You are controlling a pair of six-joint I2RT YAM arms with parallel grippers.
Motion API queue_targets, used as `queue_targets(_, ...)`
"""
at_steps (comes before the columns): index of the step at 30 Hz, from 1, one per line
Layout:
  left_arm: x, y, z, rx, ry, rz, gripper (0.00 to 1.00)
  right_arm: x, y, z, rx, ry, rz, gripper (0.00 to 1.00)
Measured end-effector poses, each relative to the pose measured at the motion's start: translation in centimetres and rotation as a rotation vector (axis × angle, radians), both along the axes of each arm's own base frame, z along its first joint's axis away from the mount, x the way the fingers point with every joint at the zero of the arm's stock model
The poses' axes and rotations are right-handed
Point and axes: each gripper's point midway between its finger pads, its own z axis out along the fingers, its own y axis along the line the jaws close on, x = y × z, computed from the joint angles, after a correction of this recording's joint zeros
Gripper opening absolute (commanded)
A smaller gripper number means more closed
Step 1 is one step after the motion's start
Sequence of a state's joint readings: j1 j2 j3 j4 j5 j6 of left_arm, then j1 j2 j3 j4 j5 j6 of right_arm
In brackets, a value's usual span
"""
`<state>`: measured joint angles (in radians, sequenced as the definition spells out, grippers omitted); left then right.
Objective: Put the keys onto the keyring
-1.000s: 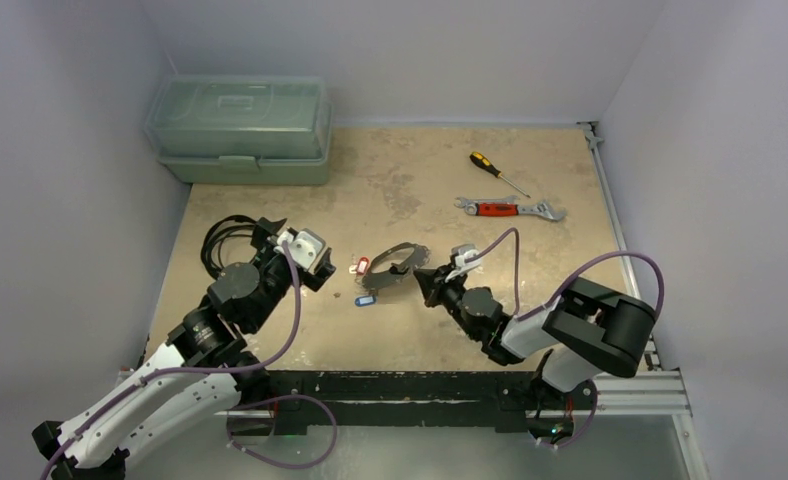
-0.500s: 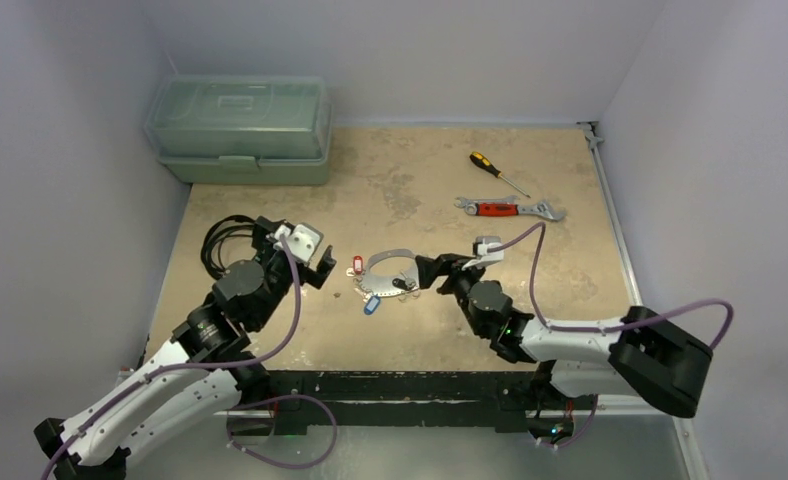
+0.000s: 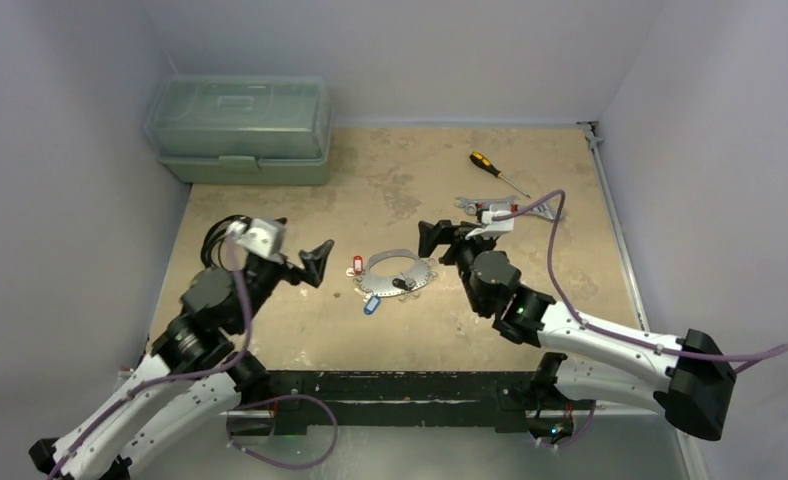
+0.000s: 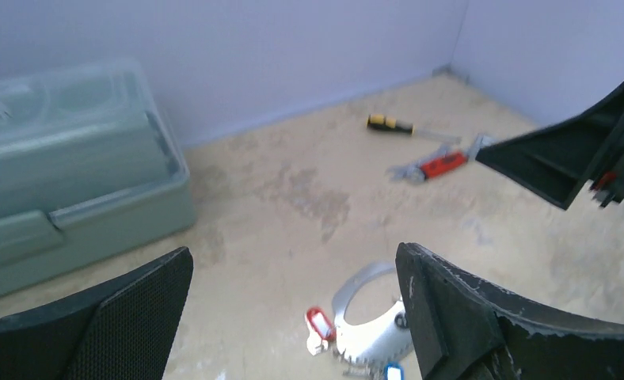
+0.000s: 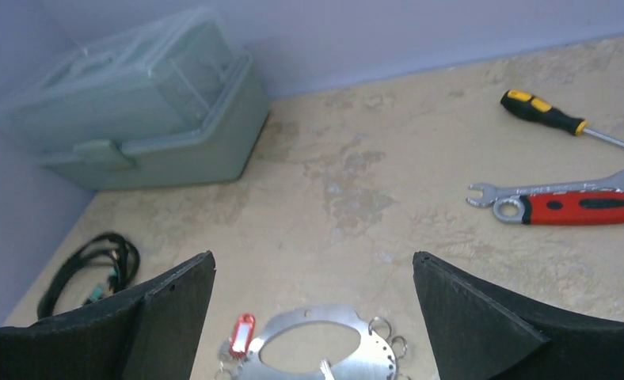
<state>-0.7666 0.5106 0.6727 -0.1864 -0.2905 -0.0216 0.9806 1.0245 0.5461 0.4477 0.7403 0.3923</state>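
The keyring (image 5: 364,342) is shiny metal; the toolbox (image 3: 238,128), smooth translucent plastic.

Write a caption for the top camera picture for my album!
Left gripper and right gripper, both open, flank the keyring and the tagged keys on the table.

1. No word, number or brand reads clearly to me.
2. The red-handled wrench (image 5: 562,200) carries faint marks on its silver shank, too small to read.
3. The red key tag (image 5: 241,336), left of that wrench, shows no legible writing.
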Motion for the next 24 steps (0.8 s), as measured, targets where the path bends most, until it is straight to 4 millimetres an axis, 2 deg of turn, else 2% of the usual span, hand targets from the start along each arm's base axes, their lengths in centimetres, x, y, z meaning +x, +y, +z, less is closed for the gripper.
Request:
queue_targets(2,-1.2,1.1,2.9,-0.103,-0.081,0.002,0.99,0.0,-0.7,2.1,0.041,-0.006,-0.035,0.99)
queue_targets(4,-1.8,2.3,4.9,-0.172,-0.138,0.027,0.99,-0.2,-0.9,3.2,0.066,-0.013,-0.028,0.99)
queue_targets(6,-1.5,3.4,5.5,-0.195,-0.140,0.090,0.99,-0.7,-0.8,3.9,0.073,-0.028,0.008,0.99)
queue_targets(8,-0.3,4.4,4.7,-0.173,-0.099,0.189,1.00,-1.3,-0.5,4.0,0.076,-0.042,0.053,0.99)
queue_targets(11,2.2,6.7,2.4,-0.092,0.004,0.424,0.99,-1.9,-0.8,2.3,0.052,-0.034,0.081,0.99)
queue_targets(14,3.6,8.3,-0.1,0.003,0.081,0.582,0.98,-2.0,-1.7,1.2,0.023,-0.016,0.051,0.99)
queue_targets(16,4.0,9.0,-1.7,0.067,0.124,0.634,0.98,-1.7,-3.5,0.8,0.013,0.000,-0.040,0.99)
queue_targets(18,4.1,9.6,-2.2,0.083,0.137,0.666,0.98,-1.6,-5.6,0.3,0.019,0.026,-0.148,0.99)
queue_targets(21,4.2,10.5,-2.4,0.084,0.147,0.701,0.97,-1.7,-8.9,-0.6,0.036,0.069,-0.328,0.99)
queue_targets(24,4.2,10.7,-2.4,0.081,0.148,0.709,0.96,-1.9,-10.7,-1.2,0.026,0.092,-0.438,0.99)
